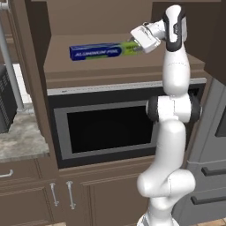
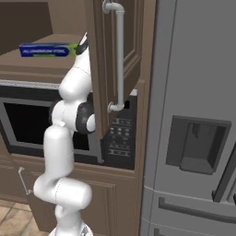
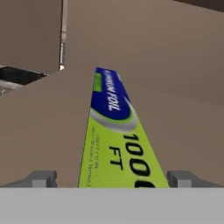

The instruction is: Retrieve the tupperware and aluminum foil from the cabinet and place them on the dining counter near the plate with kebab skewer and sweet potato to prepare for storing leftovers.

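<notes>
The aluminum foil (image 1: 101,51) is a long blue box with a green end. It lies flat on the bottom shelf of the open cabinet (image 1: 110,68), above the microwave. My gripper (image 1: 134,44) reaches into the cabinet from the right and is open at the box's green end. In the hand view the foil (image 3: 113,127) runs away from me between the two widely spread fingertips (image 3: 41,178), and I cannot tell whether they touch it. The box (image 2: 46,50) also shows past the cabinet's open door (image 2: 108,69) with its white bar handle (image 2: 120,55). The tupperware, dining counter, plate, kebab skewer and sweet potato are out of view.
A built-in microwave (image 1: 106,128) sits right under the shelf, with brown base cabinets (image 1: 62,194) below. A stone worktop (image 1: 20,137) with a dark rack (image 1: 5,99) lies to the left. A grey fridge (image 2: 198,115) stands close on the right, beside the open door.
</notes>
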Tool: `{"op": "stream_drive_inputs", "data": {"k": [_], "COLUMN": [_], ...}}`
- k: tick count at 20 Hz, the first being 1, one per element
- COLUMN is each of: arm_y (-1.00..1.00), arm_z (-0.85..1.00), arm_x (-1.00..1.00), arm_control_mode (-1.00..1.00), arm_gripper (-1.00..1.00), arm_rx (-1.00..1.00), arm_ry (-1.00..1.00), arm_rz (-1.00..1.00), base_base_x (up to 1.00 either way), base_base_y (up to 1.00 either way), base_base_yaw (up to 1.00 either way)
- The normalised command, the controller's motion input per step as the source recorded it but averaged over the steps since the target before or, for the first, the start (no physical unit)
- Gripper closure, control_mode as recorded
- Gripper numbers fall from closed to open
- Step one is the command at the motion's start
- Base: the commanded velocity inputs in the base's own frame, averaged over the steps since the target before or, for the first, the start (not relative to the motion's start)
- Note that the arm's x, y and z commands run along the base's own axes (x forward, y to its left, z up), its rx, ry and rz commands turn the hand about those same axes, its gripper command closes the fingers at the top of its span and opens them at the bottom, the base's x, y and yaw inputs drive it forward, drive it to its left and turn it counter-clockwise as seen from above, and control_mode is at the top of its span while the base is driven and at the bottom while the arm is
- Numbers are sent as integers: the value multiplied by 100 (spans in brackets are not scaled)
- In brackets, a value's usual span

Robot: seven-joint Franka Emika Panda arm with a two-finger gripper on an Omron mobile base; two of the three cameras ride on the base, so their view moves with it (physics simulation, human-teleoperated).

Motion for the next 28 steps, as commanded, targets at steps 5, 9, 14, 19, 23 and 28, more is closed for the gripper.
{"op": "stream_drive_inputs", "data": {"k": [5,9,14,19,23,28], "arm_y": [70,32,9,0,0,0], "arm_z": [-4,-48,-70,-5,13,27], "arm_x": [-43,-38,-45,-74,-99,-100], "arm_control_mode": [-100,-100,-100,-100,-100,-100], "arm_gripper": [100,100,100,100,100,100], "arm_rx": [-9,-4,0,10,17,20], "arm_ry": [0,-1,-8,-8,-4,-1], "arm_rz": [15,1,-3,-22,-40,-46], "base_base_x": [0,0,0,0,0,0], "base_base_y": [0,0,0,0,0,0], "base_base_yaw": [0,0,0,0,0,0]}}
